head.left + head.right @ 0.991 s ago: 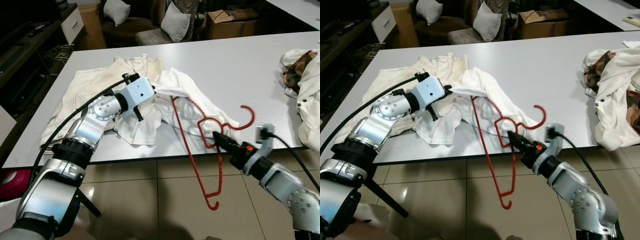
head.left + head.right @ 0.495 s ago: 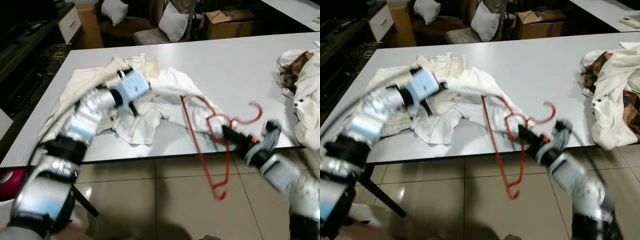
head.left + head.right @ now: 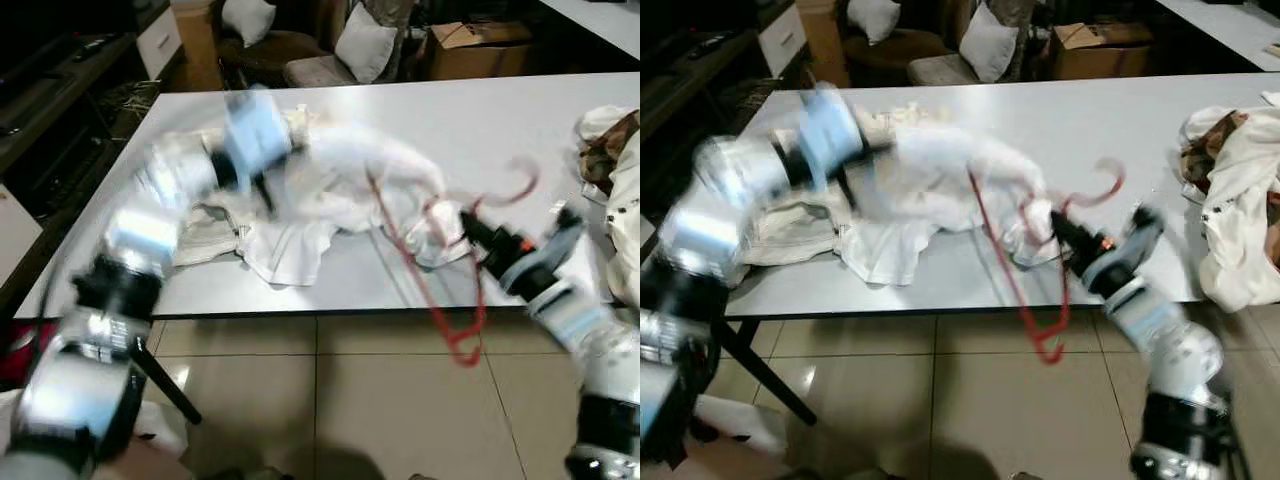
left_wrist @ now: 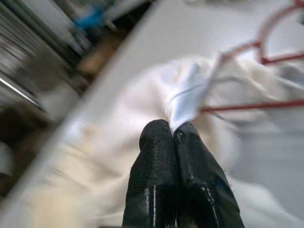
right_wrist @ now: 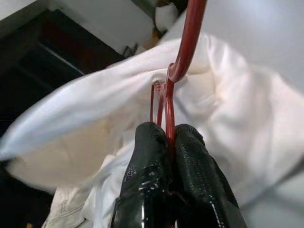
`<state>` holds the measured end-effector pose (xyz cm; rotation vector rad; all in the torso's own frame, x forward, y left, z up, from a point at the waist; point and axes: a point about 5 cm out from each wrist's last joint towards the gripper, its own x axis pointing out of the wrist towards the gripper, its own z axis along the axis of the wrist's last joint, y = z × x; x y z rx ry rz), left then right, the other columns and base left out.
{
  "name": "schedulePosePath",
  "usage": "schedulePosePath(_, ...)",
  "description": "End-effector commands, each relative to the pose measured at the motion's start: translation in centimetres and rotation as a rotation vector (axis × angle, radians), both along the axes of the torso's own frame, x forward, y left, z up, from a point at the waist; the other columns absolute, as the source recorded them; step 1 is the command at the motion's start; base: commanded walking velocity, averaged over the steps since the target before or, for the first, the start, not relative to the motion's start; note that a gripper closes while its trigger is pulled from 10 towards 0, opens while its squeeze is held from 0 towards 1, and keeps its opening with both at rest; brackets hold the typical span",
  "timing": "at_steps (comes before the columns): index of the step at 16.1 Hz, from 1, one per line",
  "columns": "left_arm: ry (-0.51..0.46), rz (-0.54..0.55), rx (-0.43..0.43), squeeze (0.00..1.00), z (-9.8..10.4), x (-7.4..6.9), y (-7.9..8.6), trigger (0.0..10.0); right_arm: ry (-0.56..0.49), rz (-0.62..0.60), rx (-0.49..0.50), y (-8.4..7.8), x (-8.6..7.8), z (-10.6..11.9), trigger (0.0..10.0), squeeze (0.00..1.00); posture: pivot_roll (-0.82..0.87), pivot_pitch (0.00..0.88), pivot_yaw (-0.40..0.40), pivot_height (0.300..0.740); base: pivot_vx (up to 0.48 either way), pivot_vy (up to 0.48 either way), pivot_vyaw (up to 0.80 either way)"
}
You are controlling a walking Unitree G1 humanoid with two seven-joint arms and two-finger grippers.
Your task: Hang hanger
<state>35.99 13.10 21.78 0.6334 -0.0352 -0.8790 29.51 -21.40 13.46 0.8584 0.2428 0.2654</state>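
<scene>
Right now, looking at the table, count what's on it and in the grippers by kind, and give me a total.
Red hanger: 1
White garment pinched by the left gripper, with the right gripper shut on the hanger: 1
Cream cloth under it: 1
Clothes pile at the table's right edge: 1
Total: 4

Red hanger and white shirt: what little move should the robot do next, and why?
Probably keep the left claw pulling the white shirt over the red hanger, a bit more. The left claw is shut on a fold of the shirt and the right claw is shut on the hanger near its hook. One hanger arm hangs bare past the table edge, so the shirt isn't fully on.
</scene>
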Motion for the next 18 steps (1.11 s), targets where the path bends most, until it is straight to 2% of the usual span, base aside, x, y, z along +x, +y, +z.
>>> schedulePosePath(1,0.044,-0.079,0.009,0.00,-1.2,-0.6,-2.2,0.0,-0.007,-0.007,0.023,0.6,0.0,0.0,10.0,0.00,-0.14,0.000,0.072,0.740,0.000,0.000,0.00)
schedulePosePath(3,0.061,-0.120,-0.014,0.00,-1.7,-1.0,-3.6,0.0,-0.011,0.023,0.018,1.2,-0.2,-0.1,10.0,0.00,-0.15,0.000,0.087,0.740,0.000,0.000,0.00)
schedulePosePath(5,0.045,-0.126,-0.072,0.00,-1.1,-0.9,-5.0,0.0,-0.031,0.035,0.019,1.4,-0.1,-0.1,10.0,0.00,-0.15,0.000,0.098,0.740,0.000,0.000,0.00)
schedulePosePath(7,0.051,-0.132,-0.120,0.00,-0.2,-0.8,-5.6,0.0,-0.060,-0.015,0.004,1.3,0.8,-0.3,10.0,0.00,-0.15,0.000,0.097,0.740,0.000,0.000,0.00)
schedulePosePath(8,0.060,-0.142,-0.131,0.00,0.2,-0.9,-5.7,0.0,-0.098,-0.053,0.032,1.3,1.5,0.1,10.0,0.00,-0.14,0.000,0.098,0.740,0.000,0.000,0.00)
schedulePosePath(10,0.104,-0.183,-0.158,0.00,0.8,-1.4,-5.8,0.0,-0.196,-0.131,0.200,1.3,3.0,1.7,10.0,0.00,-0.13,0.000,0.102,0.740,0.000,0.000,0.00)
schedulePosePath(11,0.159,-0.246,-0.151,0.00,0.8,-2.2,-6.1,0.0,-0.223,-0.162,0.391,1.7,4.1,2.6,10.0,0.00,-0.12,0.000,0.105,0.740,0.000,0.000,0.00)
schedulePosePath(14,0.204,-0.313,-0.115,0.00,0.0,-3.1,-7.1,0.0,-0.193,-0.121,0.472,3.6,4.9,2.7,10.0,0.00,-0.12,0.000,0.107,0.740,0.000,0.000,0.00)
schedulePosePath(15,0.236,-0.349,-0.105,0.00,-0.6,-3.8,-7.8,0.0,-0.189,-0.117,0.524,4.7,5.4,2.9,10.0,0.00,-0.12,0.000,0.106,0.740,0.000,0.000,0.00)
schedulePosePath(16,0.259,-0.368,-0.101,0.00,-0.8,-4.1,-7.8,0.0,-0.190,-0.127,0.542,5.0,5.7,3.0,10.0,0.00,-0.12,0.000,0.104,0.740,0.000,0.000,0.00)
schedulePosePath(18,0.329,-0.404,-0.067,0.00,-1.7,-5.1,-7.5,0.0,-0.184,-0.173,0.661,5.7,6.6,3.6,10.0,0.00,-0.11,0.000,0.096,0.740,0.000,0.000,0.00)
